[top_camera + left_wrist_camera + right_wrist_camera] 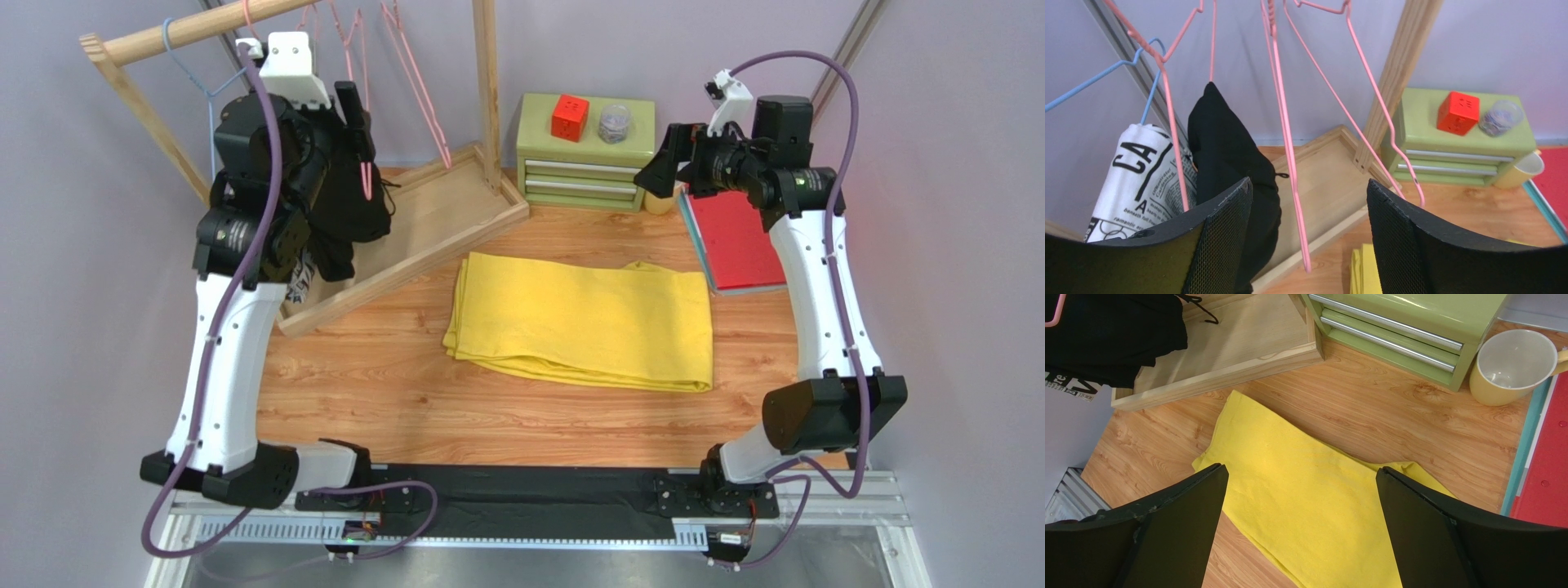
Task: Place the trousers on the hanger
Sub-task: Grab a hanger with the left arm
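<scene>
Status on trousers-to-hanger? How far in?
Early. Done: nothing; the trousers lie folded on the table. In hand: the left end effector, open, is up at the rack facing a pink hanger, not gripping it; the right end effector hovers open over the trousers. Left: take the hanger, get the trousers onto it.

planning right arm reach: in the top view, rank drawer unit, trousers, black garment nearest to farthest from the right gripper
1. drawer unit, just left of the right gripper
2. trousers, middle of table
3. black garment, far left
</scene>
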### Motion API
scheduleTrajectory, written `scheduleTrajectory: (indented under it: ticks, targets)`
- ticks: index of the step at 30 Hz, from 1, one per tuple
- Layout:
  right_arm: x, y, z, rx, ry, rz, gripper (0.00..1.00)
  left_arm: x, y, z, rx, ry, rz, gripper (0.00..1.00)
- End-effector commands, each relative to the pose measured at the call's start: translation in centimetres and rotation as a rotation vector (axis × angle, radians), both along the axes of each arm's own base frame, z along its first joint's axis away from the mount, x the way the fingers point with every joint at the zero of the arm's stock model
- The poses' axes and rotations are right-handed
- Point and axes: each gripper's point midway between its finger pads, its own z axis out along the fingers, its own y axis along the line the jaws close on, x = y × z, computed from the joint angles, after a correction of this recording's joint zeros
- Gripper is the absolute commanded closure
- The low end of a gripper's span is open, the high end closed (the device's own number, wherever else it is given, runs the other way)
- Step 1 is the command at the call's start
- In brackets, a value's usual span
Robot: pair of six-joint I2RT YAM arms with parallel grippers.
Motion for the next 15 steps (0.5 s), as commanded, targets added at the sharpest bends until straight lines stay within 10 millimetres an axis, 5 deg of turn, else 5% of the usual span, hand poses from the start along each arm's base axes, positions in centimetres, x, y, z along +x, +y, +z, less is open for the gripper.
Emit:
scheduleTrajectory:
  ticks: [1, 15]
  targets:
    - [0.1, 0.1, 1.4, 0.027, -0.046, -0.001, 0.00, 3.6, 1.0, 2.0, -0.031, -0.092, 0.107, 0.29]
    - [-0.2, 0.2, 0.2, 0.005, -0.012, 0.025, 0.00, 11.2, 0.7, 1.0, 0.012, -0.111, 0.170, 0.43]
